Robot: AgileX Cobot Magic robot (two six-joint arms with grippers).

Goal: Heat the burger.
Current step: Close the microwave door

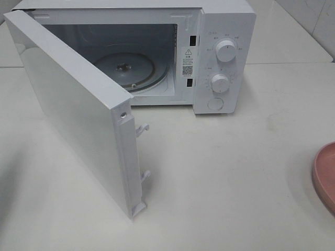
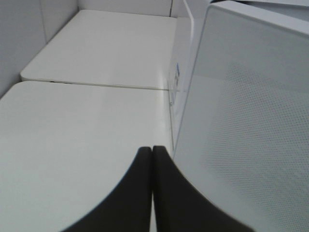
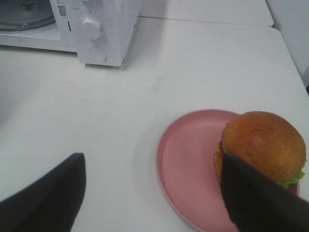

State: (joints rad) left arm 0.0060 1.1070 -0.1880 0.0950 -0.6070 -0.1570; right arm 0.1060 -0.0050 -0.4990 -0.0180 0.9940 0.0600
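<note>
- Microwave (image 1: 225, 57) stands with its door (image 1: 73, 115) swung wide, so you have a clear path to the glass turntable (image 1: 125, 68).
- Your right gripper (image 3: 149, 193) hangs with its fingers spread wide and empty, one finger close by the burger (image 3: 263, 145), which looks like the setup for a grasp.
- That burger sits toward one edge of the pink plate (image 3: 186, 159), well apart from the oven.
- Your left gripper (image 2: 152, 154) has its fingers pressed together, holding nothing, just beside the door.
</note>
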